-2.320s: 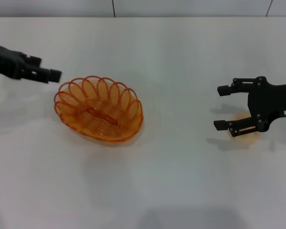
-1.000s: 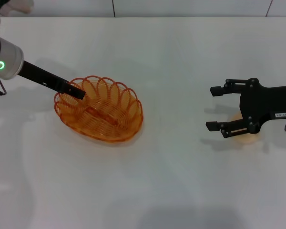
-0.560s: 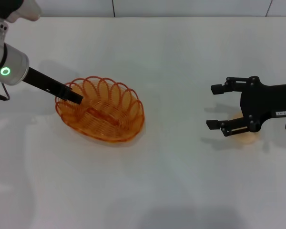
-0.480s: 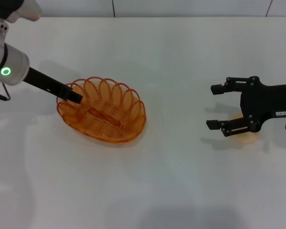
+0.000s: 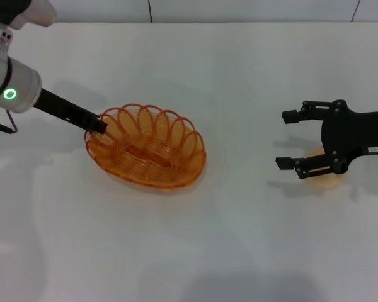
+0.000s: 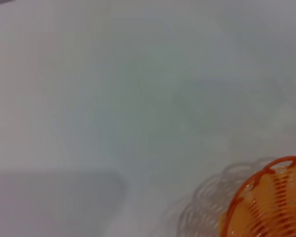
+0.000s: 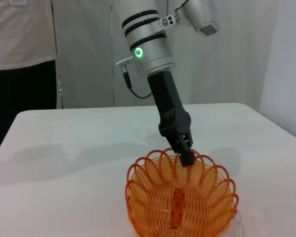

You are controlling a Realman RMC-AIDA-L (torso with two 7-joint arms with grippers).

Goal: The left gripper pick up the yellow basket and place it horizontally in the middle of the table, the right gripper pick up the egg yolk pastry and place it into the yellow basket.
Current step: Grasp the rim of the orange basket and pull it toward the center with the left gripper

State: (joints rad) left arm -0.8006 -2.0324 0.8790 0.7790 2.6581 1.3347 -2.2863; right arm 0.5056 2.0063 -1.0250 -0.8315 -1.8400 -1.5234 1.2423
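Observation:
The yellow basket (image 5: pixel 145 148) sits left of the middle of the white table (image 5: pixel 227 245), long side roughly across. My left gripper (image 5: pixel 99 124) reaches in from the far left and is shut on the basket's left rim. The right wrist view shows its fingers (image 7: pixel 186 157) pinching the rim of the basket (image 7: pixel 182 207). A corner of the basket (image 6: pixel 271 207) shows in the left wrist view. My right gripper (image 5: pixel 285 139) is open at the right, just above the egg yolk pastry (image 5: pixel 324 178), which is mostly hidden under it.
The table's far edge meets a grey wall (image 5: pixel 239 9) at the back. A person in a light shirt (image 7: pixel 19 44) stands beyond the table in the right wrist view. Bare tabletop lies between the basket and the right gripper.
My left gripper has reached the basket's rim, closed on it and moved it to the right, toward the table's middle. The right gripper has stayed almost still over the pastry.

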